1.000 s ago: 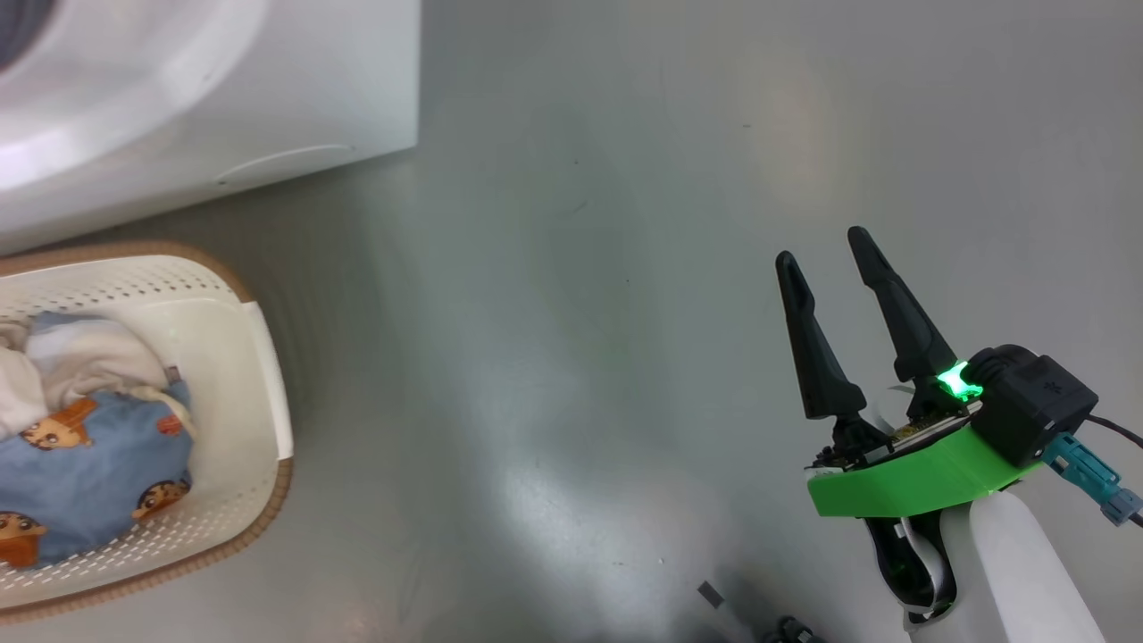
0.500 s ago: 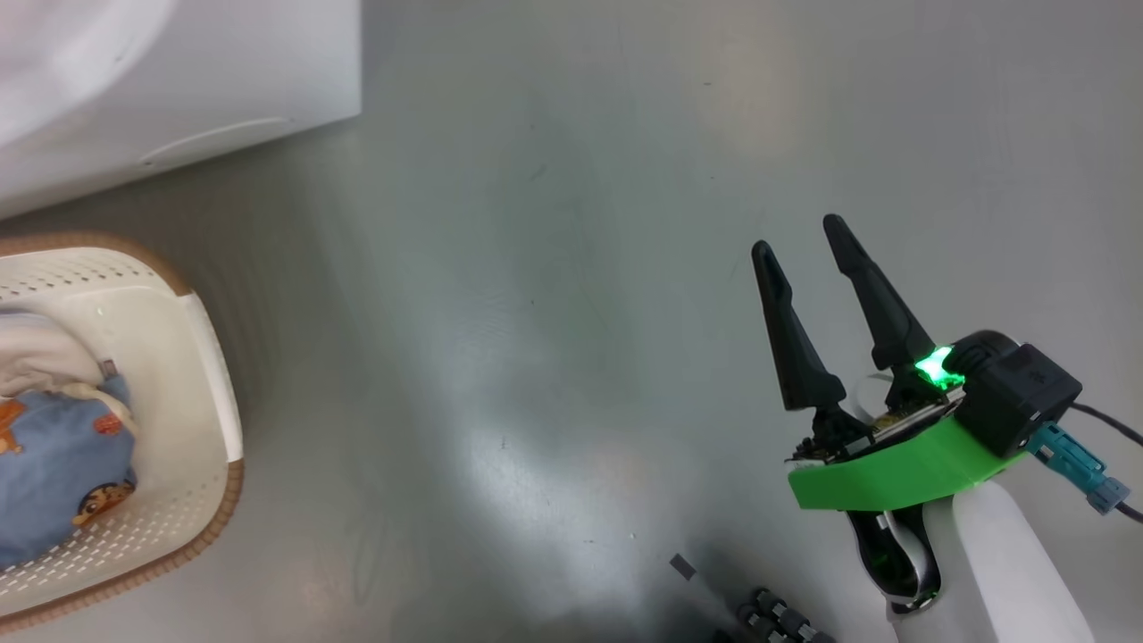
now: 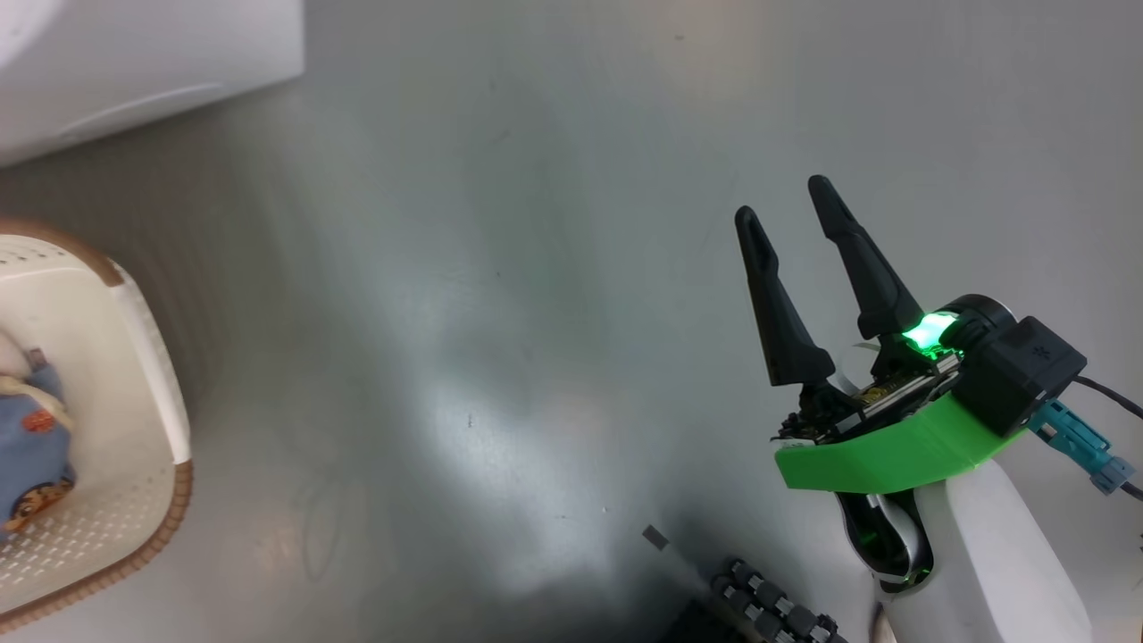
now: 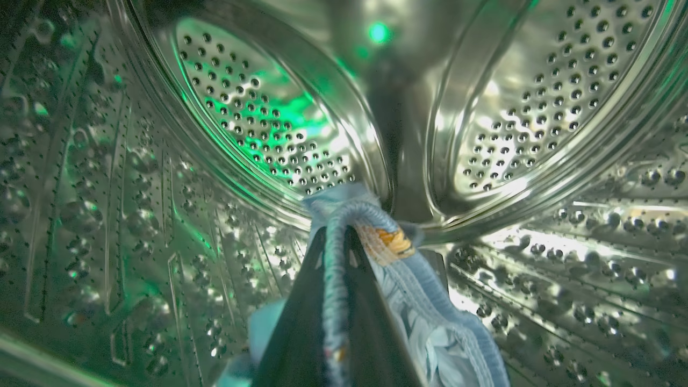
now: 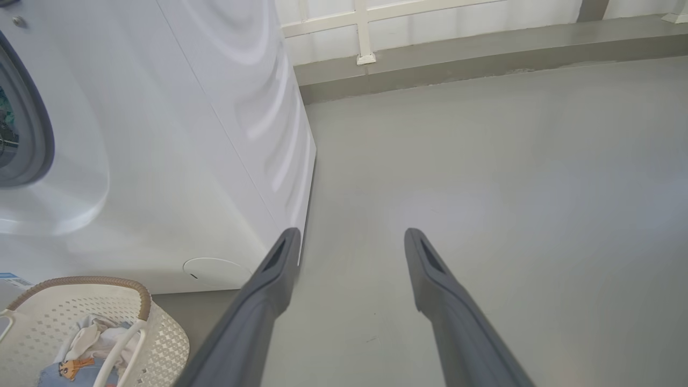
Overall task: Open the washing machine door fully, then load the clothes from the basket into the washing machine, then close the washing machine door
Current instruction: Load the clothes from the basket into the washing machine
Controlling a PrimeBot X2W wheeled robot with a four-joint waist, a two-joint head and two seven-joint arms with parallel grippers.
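The left gripper (image 4: 336, 239) is clamped tight on a light blue piece of the clothes (image 4: 435, 328) that carries an orange-brown print. It holds the piece inside the perforated steel drum (image 4: 269, 123), whose wall curves around and beyond it. The right gripper (image 3: 783, 201) hangs over bare grey floor (image 3: 500, 313), its fingers spread apart with nothing between them. Farther off to its left, the basket (image 3: 156, 375) stands on the floor just in front of the white washing machine (image 5: 188, 161), with more blue and white pieces lying inside it.
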